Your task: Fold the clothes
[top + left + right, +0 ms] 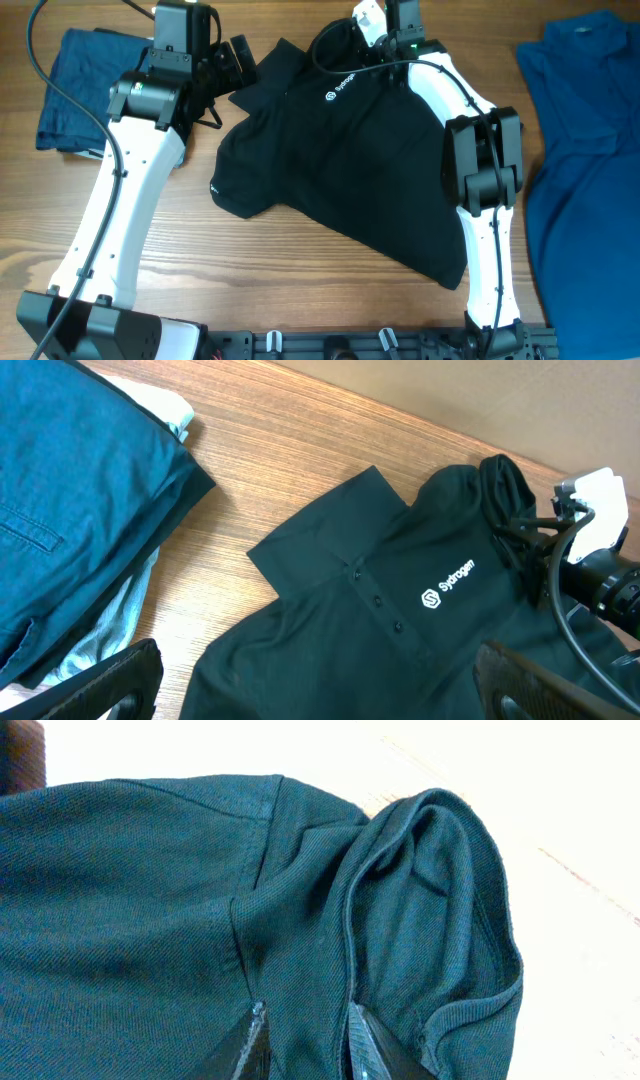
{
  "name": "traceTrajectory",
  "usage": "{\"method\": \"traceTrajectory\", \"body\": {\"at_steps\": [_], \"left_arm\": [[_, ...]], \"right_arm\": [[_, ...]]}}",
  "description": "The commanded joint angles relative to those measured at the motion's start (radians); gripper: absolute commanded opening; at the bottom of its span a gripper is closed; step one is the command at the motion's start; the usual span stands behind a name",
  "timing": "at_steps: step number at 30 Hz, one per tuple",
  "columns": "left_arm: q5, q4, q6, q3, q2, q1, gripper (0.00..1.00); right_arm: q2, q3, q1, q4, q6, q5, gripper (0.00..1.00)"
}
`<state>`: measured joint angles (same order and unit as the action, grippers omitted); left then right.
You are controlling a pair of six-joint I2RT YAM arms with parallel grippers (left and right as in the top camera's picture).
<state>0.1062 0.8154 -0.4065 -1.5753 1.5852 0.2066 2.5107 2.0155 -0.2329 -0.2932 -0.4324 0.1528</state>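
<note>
Well, your black shirt (350,170) lies spread out in the middle of the tabletop (300,300), chest side up and a bit crumpled. Its small white logo (331,96) sits toward 12 o'clock. The bottom edge points to 5 o'clock, and one sleeve (235,195) sticks out at 8 o'clock.

Your right hand (385,35) is at 12 o'clock, on the top edge of the shirt. In the right wrist view its fingers (365,1040) are close together, with a fold of the black cloth between them, not yet pinched (a sleeve edge curls up just beside them, toward 2 o'clock).

Your left hand (235,62) is at 11 o'clock, just beside the shirt's top corner. In the left wrist view its fingers (110,680) are spread wide with nothing held between them. The collar (330,525) and three little buttons (378,600) show below it. This hand does not touch the cloth.

A pile of dark blue folded clothes (80,85) lies at 10 o'clock, with a pale piece (150,415) under it. A bright blue shirt (585,150) lies at 3 o'clock, well apart from the black one.
</note>
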Motion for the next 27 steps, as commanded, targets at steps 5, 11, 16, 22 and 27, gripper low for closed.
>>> {"method": "traceTrajectory", "body": {"at_steps": [5,11,16,22,27], "left_arm": [[-0.005,-0.002,-0.002,0.004,0.002,-0.006,1.00],[-0.005,-0.002,-0.002,0.004,0.002,-0.006,1.00],[-0.005,-0.002,-0.002,0.004,0.002,-0.006,1.00],[-0.005,-0.002,-0.002,0.004,0.002,-0.006,1.00],[-0.005,-0.002,-0.002,0.004,0.002,-0.006,1.00]], "right_arm": [[0.051,-0.002,0.017,0.026,-0.012,-0.006,0.36],[0.052,-0.002,0.018,0.055,-0.010,-0.012,0.08],[0.051,-0.002,0.031,0.135,0.026,-0.175,0.04],[0.053,-0.002,0.063,0.146,0.020,-0.175,0.04],[0.079,-0.002,0.065,0.201,0.093,-0.217,0.29]]}}
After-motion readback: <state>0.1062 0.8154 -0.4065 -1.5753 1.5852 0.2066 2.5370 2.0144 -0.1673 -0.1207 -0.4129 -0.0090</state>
